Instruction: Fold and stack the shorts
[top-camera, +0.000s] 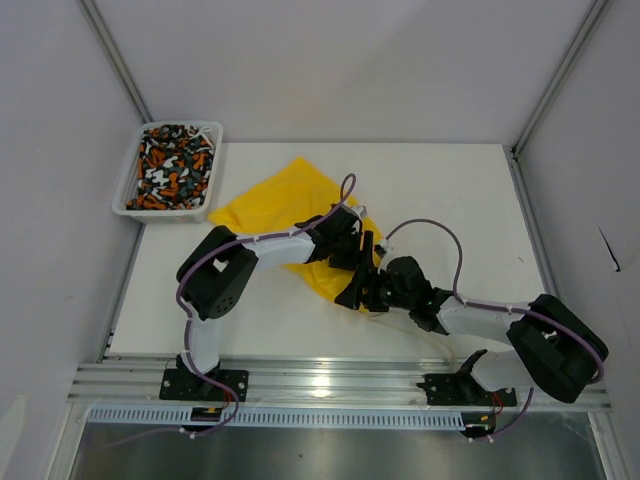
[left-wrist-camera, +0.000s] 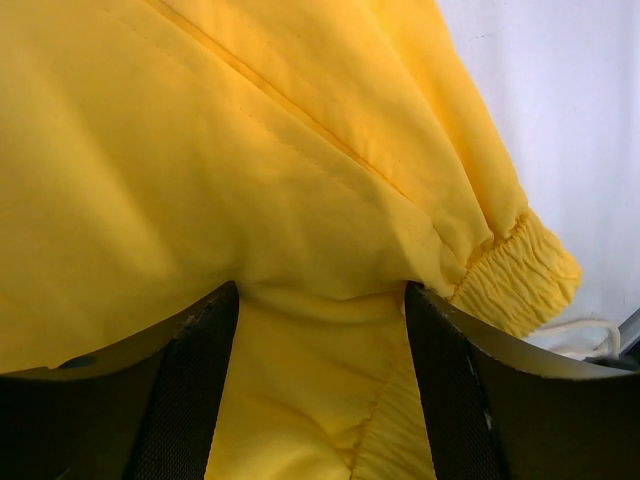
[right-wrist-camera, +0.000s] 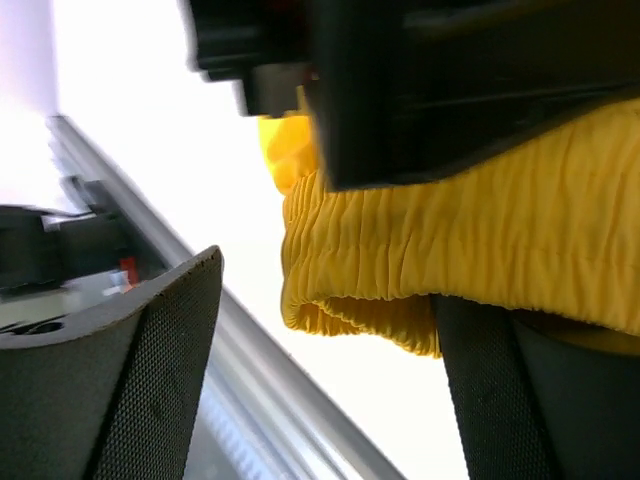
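Nearest the lens, the left arm (top-camera: 215, 275) and right arm (top-camera: 500, 320) reach from the table's (top-camera: 450, 190) near edge to its middle. The yellow shorts (top-camera: 270, 200) lie spread there, with their long axis slanting from the far left corner toward the near middle and the waistband (right-wrist-camera: 400, 260) end under both grippers. The basket (top-camera: 165, 213) in the far left corner holds the patterned shorts (top-camera: 172, 165). The left gripper (top-camera: 365, 248) gapes with fabric between its fingers. The right gripper (top-camera: 358, 292), equally wide, straddles the waistband edge. Either seems placed to pinch it.
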